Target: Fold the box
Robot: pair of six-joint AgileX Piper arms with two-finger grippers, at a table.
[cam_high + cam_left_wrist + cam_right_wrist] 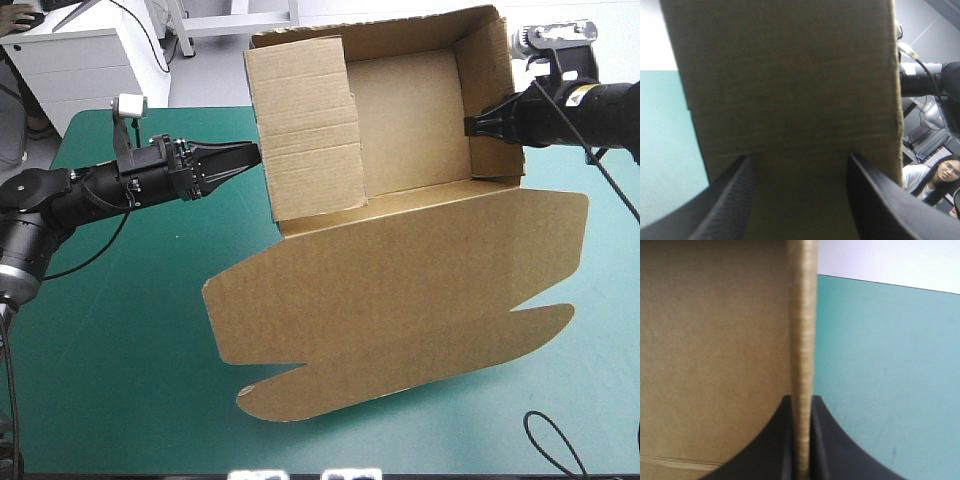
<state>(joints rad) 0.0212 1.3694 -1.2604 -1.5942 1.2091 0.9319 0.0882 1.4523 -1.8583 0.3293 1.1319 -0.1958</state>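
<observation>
The brown box (410, 120) is held up in the air over the far middle of the table as an open tray with raised walls. Its lid (400, 310) hangs open in the air toward the front edge. My left gripper (248, 155) is at the outer face of the left wall. In the left wrist view that wall (790, 90) fills the space just ahead of my left gripper (800, 165), whose fingers stand apart. My right gripper (470, 125) is shut on the box's right wall. In the right wrist view the wall's edge (802, 340) runs up between the fingers of my right gripper (801, 405).
The teal-green cover (120, 330) shows to the left of the lid and along the front. A white cabinet (80, 60) stands just beyond the table's far left corner.
</observation>
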